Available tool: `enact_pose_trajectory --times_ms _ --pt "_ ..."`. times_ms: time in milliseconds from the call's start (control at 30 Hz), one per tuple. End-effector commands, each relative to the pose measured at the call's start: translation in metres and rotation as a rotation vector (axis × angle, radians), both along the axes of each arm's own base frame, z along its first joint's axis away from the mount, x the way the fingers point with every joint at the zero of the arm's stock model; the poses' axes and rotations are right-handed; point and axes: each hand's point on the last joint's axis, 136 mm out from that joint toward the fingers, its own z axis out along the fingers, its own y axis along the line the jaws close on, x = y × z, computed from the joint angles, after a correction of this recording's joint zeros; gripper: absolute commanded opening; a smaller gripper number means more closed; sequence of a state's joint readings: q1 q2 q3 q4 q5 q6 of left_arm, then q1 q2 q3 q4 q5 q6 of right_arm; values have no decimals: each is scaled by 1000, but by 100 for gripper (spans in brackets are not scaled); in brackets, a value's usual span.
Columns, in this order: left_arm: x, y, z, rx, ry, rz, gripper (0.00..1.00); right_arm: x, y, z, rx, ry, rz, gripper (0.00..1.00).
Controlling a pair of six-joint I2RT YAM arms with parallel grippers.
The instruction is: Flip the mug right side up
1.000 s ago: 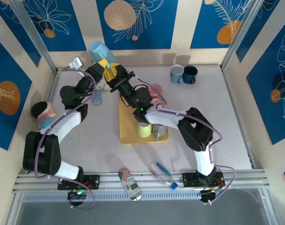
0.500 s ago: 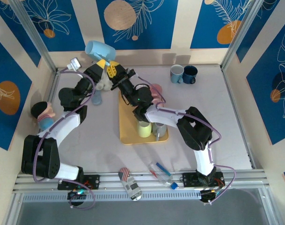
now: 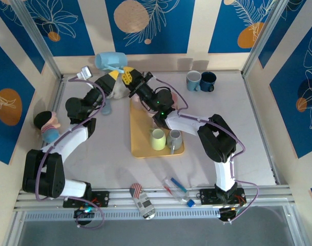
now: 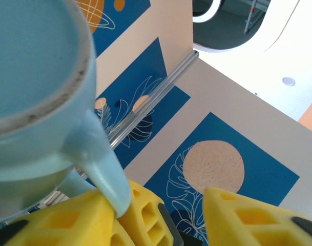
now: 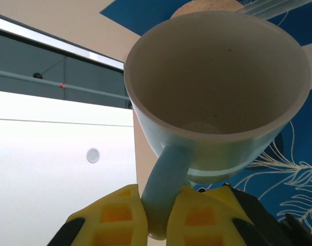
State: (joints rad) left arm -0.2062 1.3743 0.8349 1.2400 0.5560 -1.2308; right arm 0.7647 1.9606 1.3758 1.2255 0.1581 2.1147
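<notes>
From above, the left arm (image 3: 74, 134) and right arm (image 3: 189, 123) both stretch to the far left corner, wrists tilted up. They meet under the pale blue mug (image 3: 109, 60), tipped sideways before the back wall (image 3: 156, 25).

Left wrist camera: the left gripper (image 4: 153, 197) stands parted, gripping nothing (the mug's handle (image 4: 107, 169) lies just beside one finger).

Right wrist camera: the right gripper (image 5: 161, 205) pinches the handle tight, the mug's mouth facing the lens.

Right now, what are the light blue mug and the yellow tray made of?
The light blue glazed mug looks ceramic: thick rounded rim, smooth, softly shiny walls. The flat tan-yellow tray looks like matte wood or bamboo, but it is too small to be sure.
</notes>
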Motion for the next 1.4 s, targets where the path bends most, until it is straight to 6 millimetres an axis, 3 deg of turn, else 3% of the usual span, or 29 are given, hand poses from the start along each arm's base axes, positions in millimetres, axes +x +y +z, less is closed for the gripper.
enact_pose_trajectory --times_ms 0,233,433,667,933,1367 --pt "-37 -5 32 9 -149 -55 54 -2 -39 49 85 -98 -49 0" --pt "-38 -4 28 26 -121 -49 61 -20 -44 77 -75 -367 -90 0" --pt "-35 -2 22 49 -84 -42 65 -38 -45 84 -227 -567 -120 0" --pt "-35 -10 3 164 -22 -57 69 -51 -42 79 -377 -776 -139 0" --pt "-39 -14 -23 286 42 -61 71 -74 -36 92 -550 -1029 -196 0" --pt "-37 -10 -43 384 101 -55 74 -74 -39 88 -663 -1118 -303 0"
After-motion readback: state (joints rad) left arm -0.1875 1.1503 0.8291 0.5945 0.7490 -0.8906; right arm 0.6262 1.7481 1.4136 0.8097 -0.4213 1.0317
